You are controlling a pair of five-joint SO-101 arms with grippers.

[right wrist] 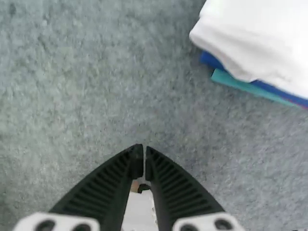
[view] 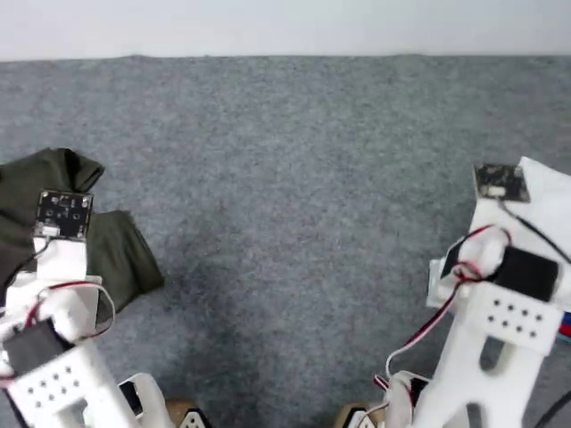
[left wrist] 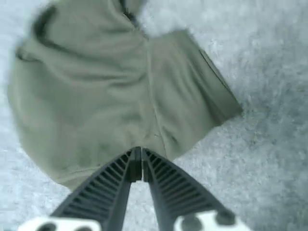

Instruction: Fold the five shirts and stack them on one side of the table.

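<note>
An olive green shirt (left wrist: pixel 110 91) lies crumpled and loosely bunched on the grey carpeted table (view: pixel 294 178), at its left side (view: pixel 120 254). My left gripper (left wrist: pixel 138 153) hovers over the shirt's near edge, shut, with no cloth visibly between its fingers. A stack of folded shirts (right wrist: pixel 260 38), white on top with blue and teal below, sits at the table's right side (view: pixel 546 187). My right gripper (right wrist: pixel 141 148) is shut over bare carpet, a short way from the stack's corner, holding nothing.
The left arm's white body (view: pixel 53 357) stands at the front left and the right arm's body (view: pixel 495 330) at the front right, partly covering the stack. A pale wall (view: pixel 285 27) borders the table's far edge.
</note>
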